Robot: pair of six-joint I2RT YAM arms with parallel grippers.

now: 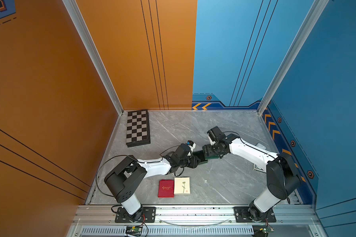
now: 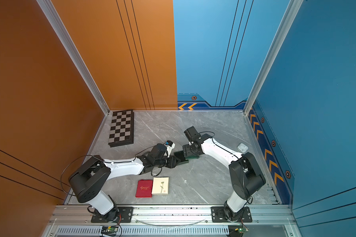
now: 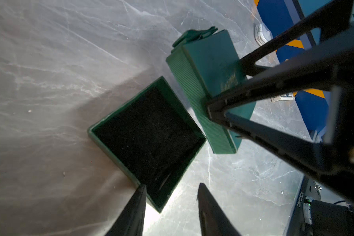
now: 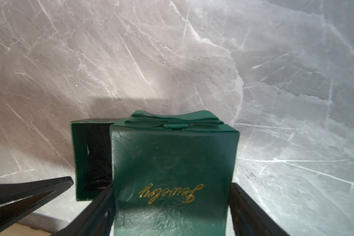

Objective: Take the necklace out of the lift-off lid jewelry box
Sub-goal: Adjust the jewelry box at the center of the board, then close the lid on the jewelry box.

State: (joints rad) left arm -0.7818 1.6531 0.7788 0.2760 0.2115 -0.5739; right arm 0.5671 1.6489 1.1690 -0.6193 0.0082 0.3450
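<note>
Left end effector (image 3: 172, 185), over the grey marble desk (image 1: 224, 180), has jaws apart, straddling a corner of the open square green jewelry box (image 3: 147, 132). I've got the right end effector (image 4: 172, 185) clamped on the green bow-topped lid (image 4: 172, 159), just beside the box. Thin silver necklace (image 1: 175, 124) lies on the desk, well apart.

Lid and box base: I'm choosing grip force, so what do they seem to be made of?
Lid: probably paperboard wrapped in green leather-grain paper, slightly glossy. Signs are the creased skin, gold foil script, ribbed side band and fabric-like bow. Box base: the same thin, stiff green wall. Its lining is matte black, perhaps velvet or foam, too dark to say.
</note>
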